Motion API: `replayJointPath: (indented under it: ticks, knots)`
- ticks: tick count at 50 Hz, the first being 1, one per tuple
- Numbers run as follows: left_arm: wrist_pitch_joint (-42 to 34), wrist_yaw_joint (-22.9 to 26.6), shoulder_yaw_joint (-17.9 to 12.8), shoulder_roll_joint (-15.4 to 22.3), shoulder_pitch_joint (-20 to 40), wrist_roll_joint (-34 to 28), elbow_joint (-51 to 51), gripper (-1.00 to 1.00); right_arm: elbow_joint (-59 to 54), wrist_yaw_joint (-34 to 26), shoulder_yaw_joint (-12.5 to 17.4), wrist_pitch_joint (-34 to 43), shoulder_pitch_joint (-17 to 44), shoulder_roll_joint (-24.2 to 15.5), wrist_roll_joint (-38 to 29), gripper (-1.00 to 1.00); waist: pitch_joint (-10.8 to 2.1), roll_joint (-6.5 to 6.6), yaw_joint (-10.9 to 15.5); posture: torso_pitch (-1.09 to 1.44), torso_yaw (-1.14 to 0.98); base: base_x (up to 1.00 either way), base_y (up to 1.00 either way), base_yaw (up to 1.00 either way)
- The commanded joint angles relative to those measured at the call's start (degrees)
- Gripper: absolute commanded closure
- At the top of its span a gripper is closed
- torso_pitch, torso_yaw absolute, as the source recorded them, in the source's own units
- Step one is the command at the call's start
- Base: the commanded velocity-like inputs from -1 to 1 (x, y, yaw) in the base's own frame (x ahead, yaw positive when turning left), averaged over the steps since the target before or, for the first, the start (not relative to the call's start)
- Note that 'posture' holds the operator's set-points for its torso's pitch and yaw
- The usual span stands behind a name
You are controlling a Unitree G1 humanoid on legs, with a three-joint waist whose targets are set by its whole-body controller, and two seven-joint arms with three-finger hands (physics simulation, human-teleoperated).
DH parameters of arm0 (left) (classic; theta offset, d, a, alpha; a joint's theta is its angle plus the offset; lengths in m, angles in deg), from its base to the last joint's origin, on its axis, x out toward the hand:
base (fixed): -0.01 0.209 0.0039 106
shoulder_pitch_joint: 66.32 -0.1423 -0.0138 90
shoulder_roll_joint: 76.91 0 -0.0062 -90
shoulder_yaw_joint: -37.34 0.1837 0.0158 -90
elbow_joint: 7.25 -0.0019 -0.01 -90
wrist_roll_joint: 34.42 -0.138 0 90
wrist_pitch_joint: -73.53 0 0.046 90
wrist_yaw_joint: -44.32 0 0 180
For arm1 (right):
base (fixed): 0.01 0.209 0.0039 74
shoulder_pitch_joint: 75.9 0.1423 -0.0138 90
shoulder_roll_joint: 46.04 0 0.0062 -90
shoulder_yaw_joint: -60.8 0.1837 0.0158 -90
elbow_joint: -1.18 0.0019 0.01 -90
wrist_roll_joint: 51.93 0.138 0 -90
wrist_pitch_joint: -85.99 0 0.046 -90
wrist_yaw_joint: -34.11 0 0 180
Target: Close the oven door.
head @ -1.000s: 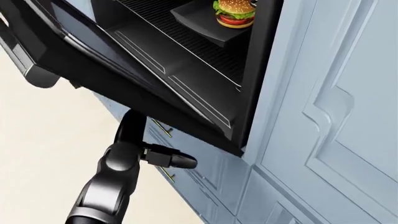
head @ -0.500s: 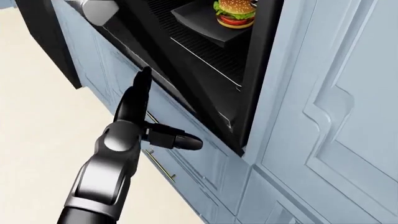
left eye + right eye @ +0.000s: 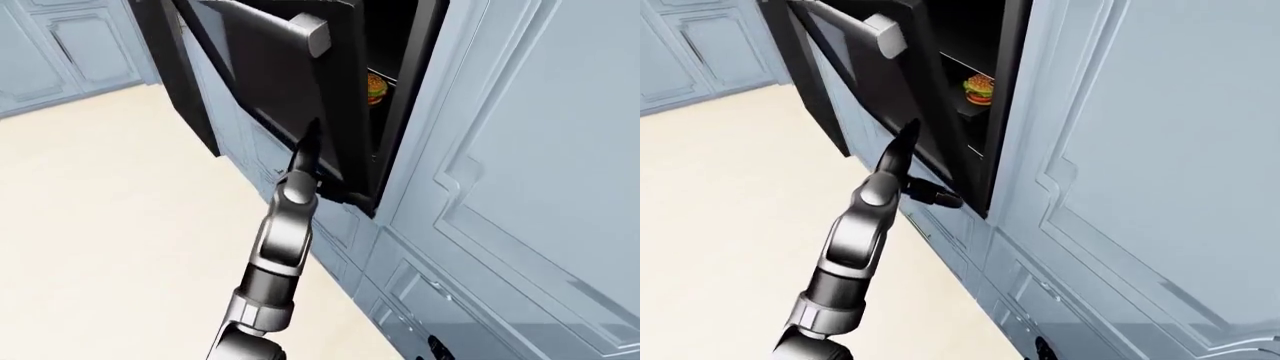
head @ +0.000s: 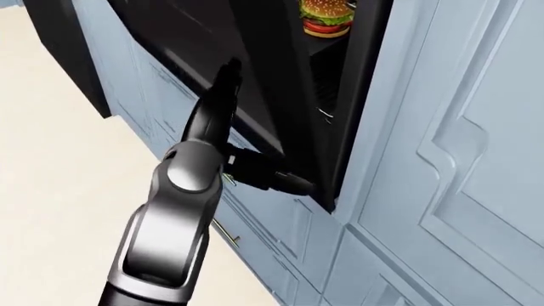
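The oven door [image 3: 855,75] stands partly raised, tilted steeply and not yet shut against the black oven cavity [image 3: 985,45], which sits in the pale blue cabinetry [image 3: 1120,150] at the upper middle of the right-eye view. Its silver handle [image 3: 885,34] shows near the top edge. Inside, a burger [image 3: 979,89] rests on a dark tray. The left hand [image 3: 902,150] presses flat against the door's outer face, fingers [image 3: 908,131] extended and together, thumb jutting sideways. The cream floor [image 3: 720,210] spreads to the left.

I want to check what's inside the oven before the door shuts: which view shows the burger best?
The head view: the burger is largest there, though cropped at the top. The right-eye view shows it whole but small; the left-eye view shows a sliver beside the oven door.
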Motion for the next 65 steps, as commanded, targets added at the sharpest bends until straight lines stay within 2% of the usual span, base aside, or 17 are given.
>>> replayJointPath:
  ticks: [1, 17, 26, 41, 44, 50, 57, 62, 65]
  knots:
    - [1.13, -0.25, 0.13, -0.56, 2.48, -0.86, 1.44, -1.0, 0.79, -0.43, 0.12, -0.99, 0.42, -0.52, 0.23, -1.0, -1.06, -0.29, 0.0, 0.0, 0.0, 0.0, 0.0, 0.0]
    - [-0.41, -1.4, 2.69, -6.05, 3.99, -3.35, -1.78, -1.0, 0.79, -0.42, 0.01, -0.8, 0.69, -0.51, 0.16, -1.0, -1.02, -1.06, 0.11, 0.0, 0.0, 0.0, 0.0, 0.0]
    - [-4.88, -1.84, 5.78, -10.78, 3.43, -6.87, 3.37, -1.0, 0.8, -0.36, -0.08, -0.82, 0.82, -0.61, 0.08, -1.0, -0.93, -1.51, 0.17, 0.0, 0.0, 0.0, 0.0, 0.0]
    - [-12.55, 0.59, 8.15, -16.39, 7.28, -13.18, 9.09, -1.0, 0.79, -0.67, 0.03, -1.04, 0.54, -0.66, 0.51, -1.0, -0.56, -2.32, 0.21, 0.0, 0.0, 0.0, 0.0, 0.0]
    - [-13.34, 1.63, 8.12, -16.67, 8.27, -14.29, 9.19, -1.0, 0.79, -0.77, 0.09, -1.07, 0.47, -0.71, 0.63, -1.0, -0.5, -2.46, 0.23, 0.0, 0.0, 0.0, 0.0, 0.0]
    - [-17.14, 3.92, 5.39, -15.96, 13.76, -13.45, 9.03, -1.0, 0.79, -0.88, 0.11, -1.01, 0.45, -0.73, 0.72, -1.0, -0.36, -2.58, 0.22, 0.0, 0.0, 0.0, 0.0, 0.0]
    - [-18.45, 2.4, 3.07, -13.86, 18.74, -9.65, 6.65, -1.0, 0.79, -0.97, 0.14, -1.06, 0.43, -0.69, 0.82, -1.0, -0.24, -2.56, 0.23, 0.0, 0.0, 0.0, 0.0, 0.0]
    - [-19.83, 2.3, 4.11, -13.22, 19.55, -8.53, 6.47, -1.0, 0.79, -0.86, 0.07, -0.96, 0.58, -0.67, 0.79, -1.0, -0.26, -2.53, 0.25, 0.0, 0.0, 0.0, 0.0, 0.0]
    - [-20.64, 2.75, 5.8, -13.73, 18.66, -9.34, 7.14, -1.0, 0.8, -0.78, 0.02, -0.95, 0.65, -0.66, 0.76, -1.0, -0.22, -2.53, 0.25, 0.0, 0.0, 0.0, 0.0, 0.0]
